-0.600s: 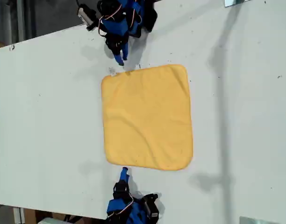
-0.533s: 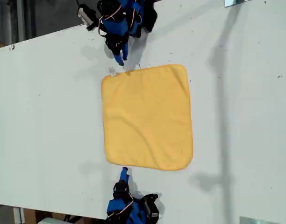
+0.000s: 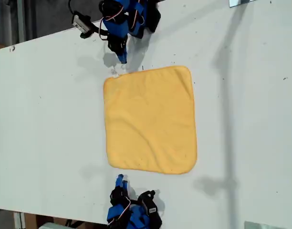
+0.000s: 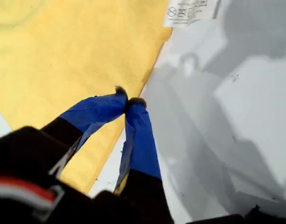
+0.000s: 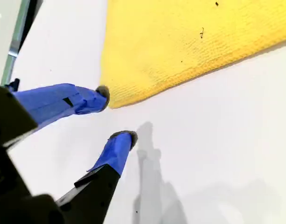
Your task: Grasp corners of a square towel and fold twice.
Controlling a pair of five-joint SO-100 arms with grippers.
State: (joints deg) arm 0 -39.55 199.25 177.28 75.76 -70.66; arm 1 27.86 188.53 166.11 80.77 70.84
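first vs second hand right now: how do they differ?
My first hand is shut, its blue tips meeting with nothing between them; my second hand is open, with a clear gap. The first is by the towel edge leading to the white tag; the second faces a plain rounded corner over bare table. Both have blue-taped fingers, and neither holds cloth.

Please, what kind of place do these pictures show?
Probably a robotics workbench: a plain white table, one yellow towel laid flat, and two small blue arms, my first tool and my second tool.
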